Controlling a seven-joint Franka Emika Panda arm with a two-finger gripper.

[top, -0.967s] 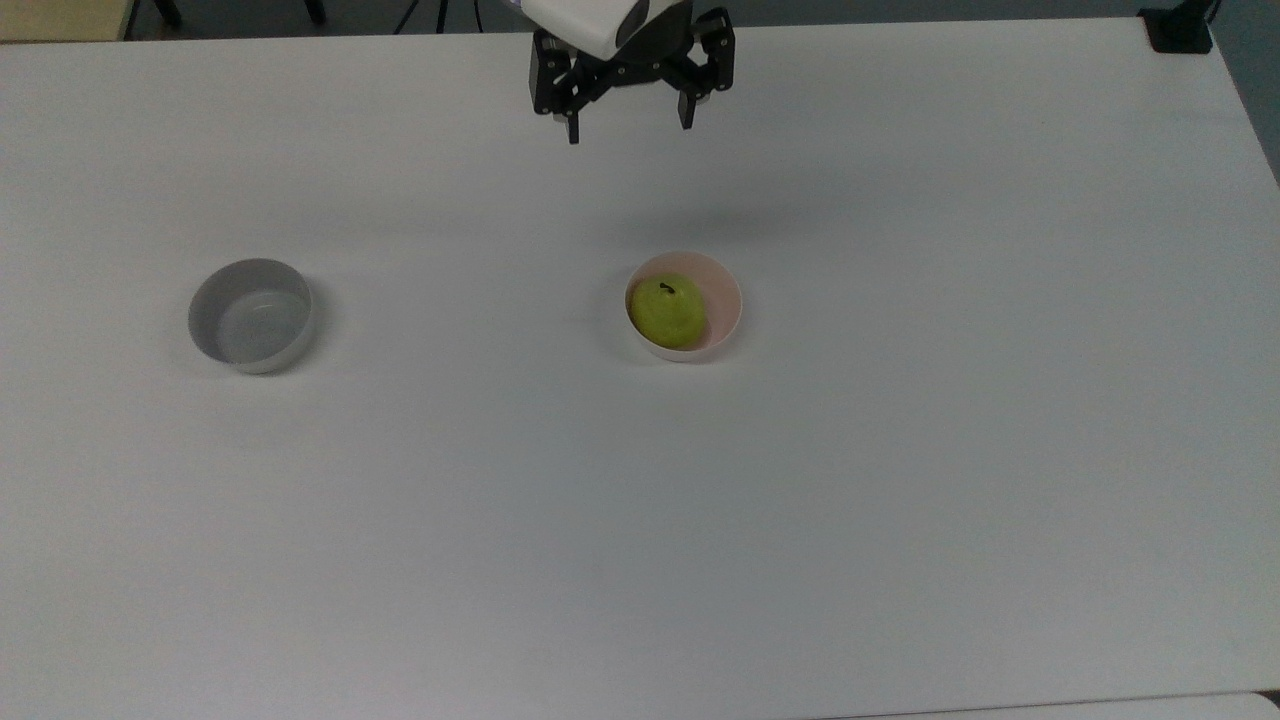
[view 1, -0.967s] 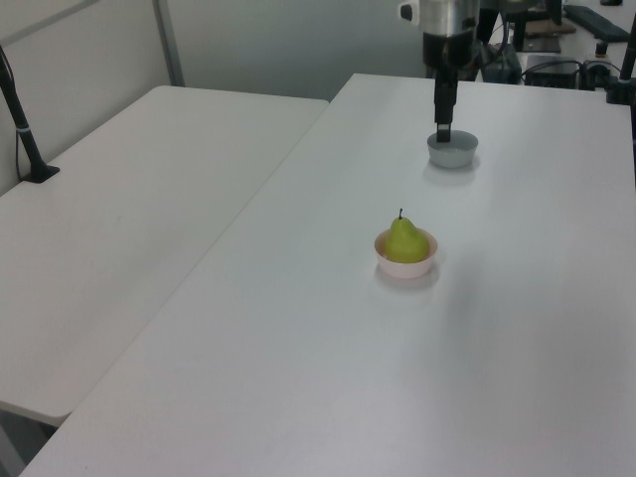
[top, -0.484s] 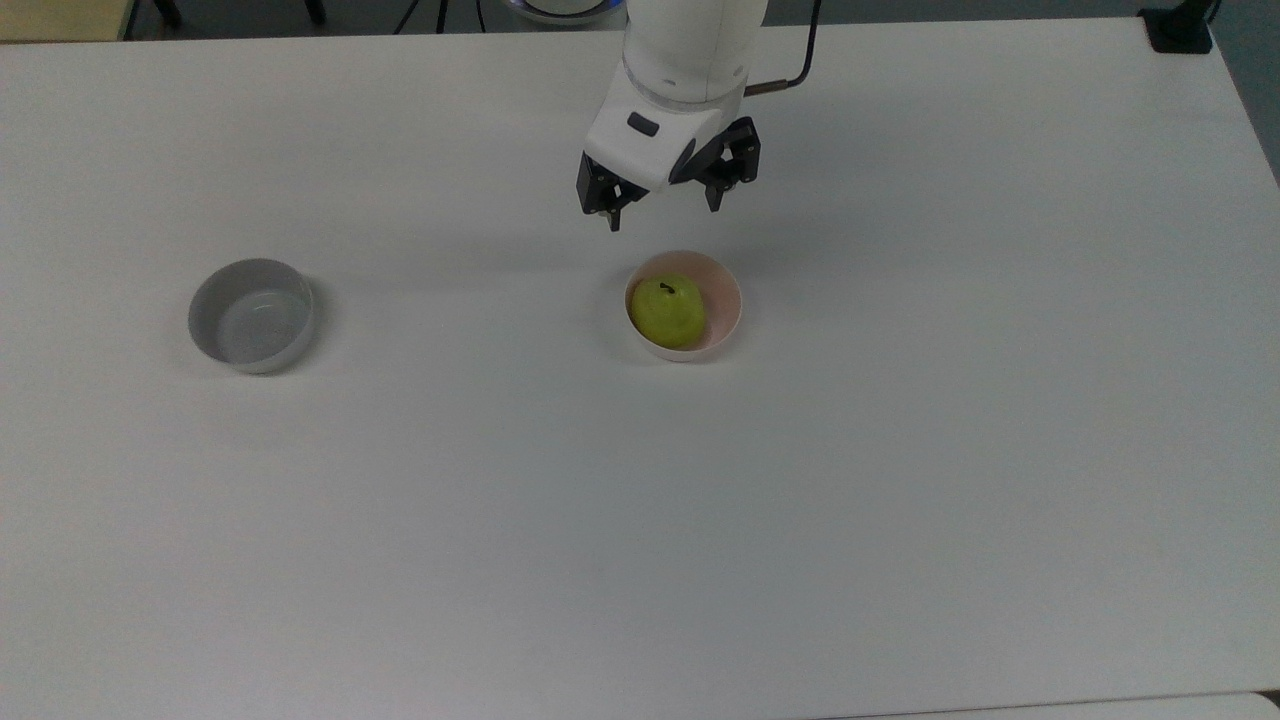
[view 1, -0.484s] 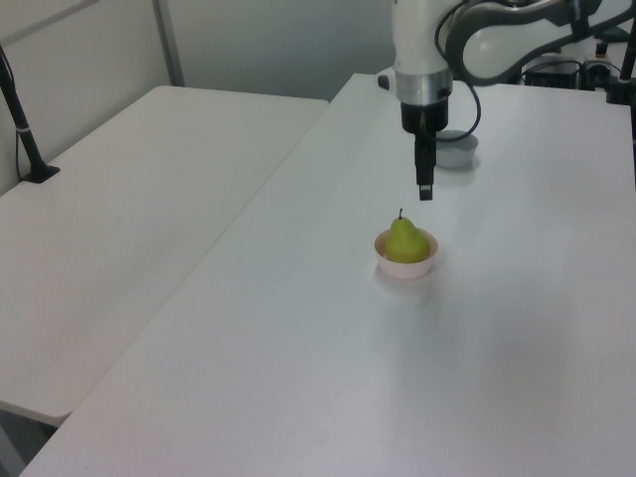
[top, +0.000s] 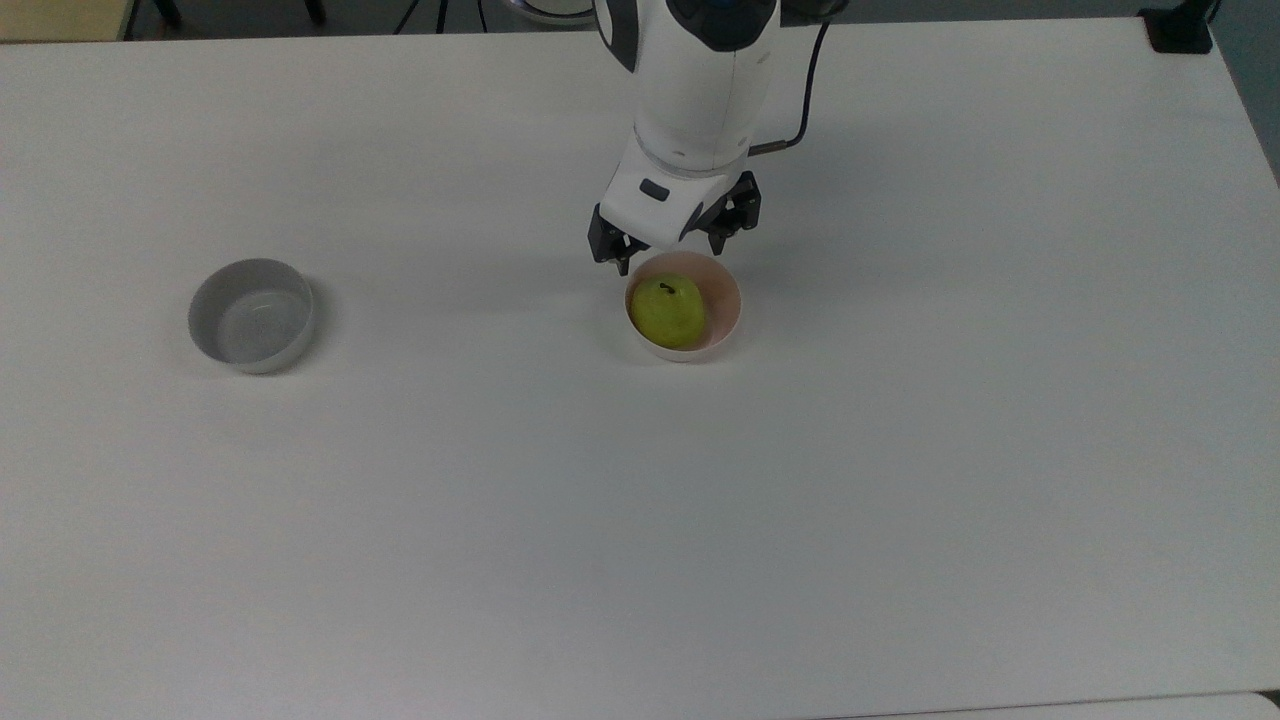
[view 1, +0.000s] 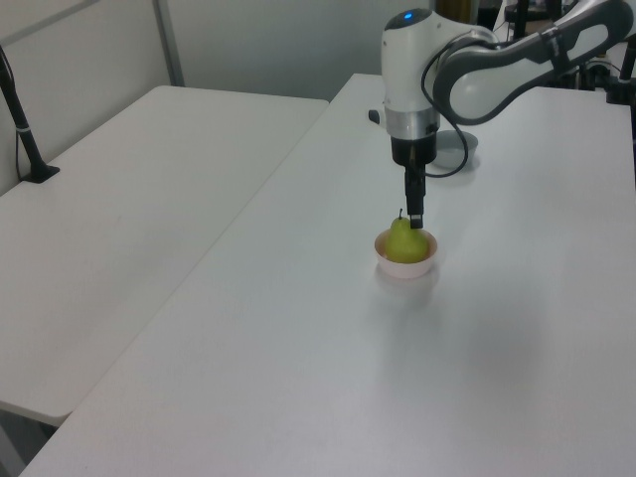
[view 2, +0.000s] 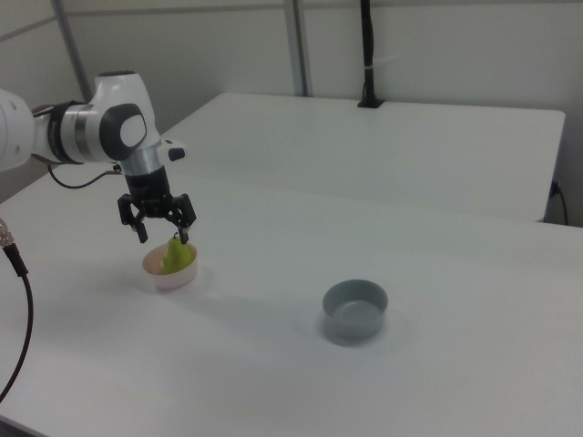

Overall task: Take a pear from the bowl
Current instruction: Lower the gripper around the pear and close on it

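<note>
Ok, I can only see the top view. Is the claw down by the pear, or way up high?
Observer: It is low. In the right view the tips of the claw hang about level with the top of the pear, not down around its fat part.
Operator: Is the pear lying down in the bowl?
Observer: No. In the left view it stands upright, stem up, and sticks out well above the rim of the bowl.
</note>
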